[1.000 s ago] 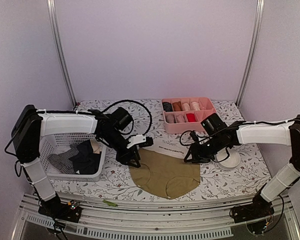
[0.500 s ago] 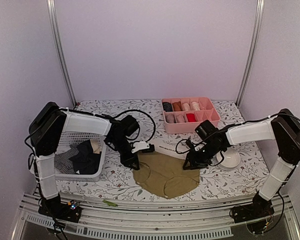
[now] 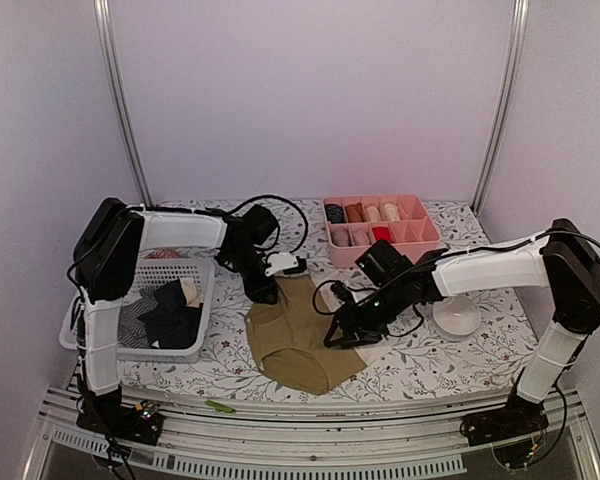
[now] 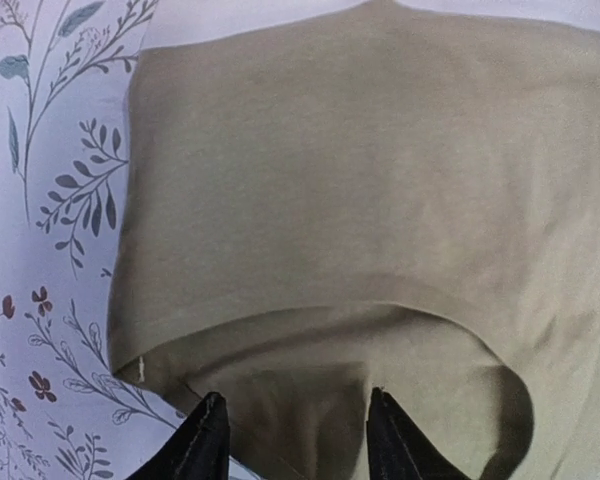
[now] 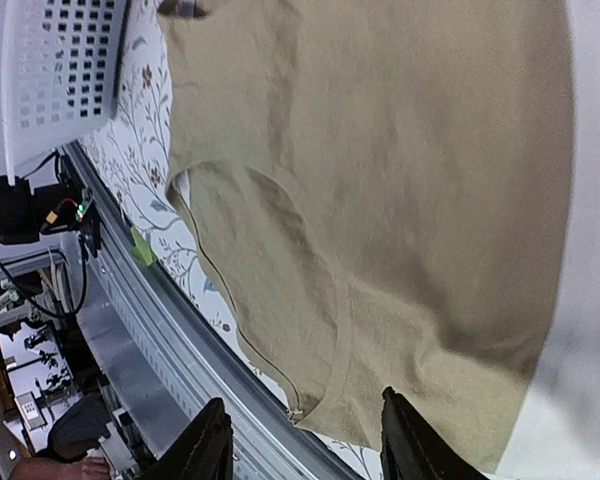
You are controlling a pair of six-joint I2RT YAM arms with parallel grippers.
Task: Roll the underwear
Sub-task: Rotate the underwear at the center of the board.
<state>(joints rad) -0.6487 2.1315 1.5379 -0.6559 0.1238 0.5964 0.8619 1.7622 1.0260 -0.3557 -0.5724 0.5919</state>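
Over the last second we see the olive-tan underwear [image 3: 298, 340] go from lying spread wide on the table [image 3: 460, 365] to a narrower shape that sits further left. The right gripper [image 3: 340, 335] has travelled left across the cloth, and the garment's right side appears to have come with it. The left gripper [image 3: 263, 294] has pulled back toward the garment's far left corner. We read this as the first fold that narrows the garment into a strip, so the rolling itself is not yet begun.

In the left wrist view the left gripper [image 4: 295, 450] has its fingers spread, with the near edge of the cloth lying between and under them. A folded layer shows as a curved edge across the middle. In the right wrist view the right gripper [image 5: 300, 445] is spread too, its tips over a corner of the garment by the hem. We cannot tell whether either pair of tips is pressing on the cloth.

The garment lies flat on the table between the two grippers, right of the white basket [image 3: 195, 345]. The basket holds more underwear [image 3: 155, 320], dark and striped. The pink tray [image 3: 380, 199] stands beyond.
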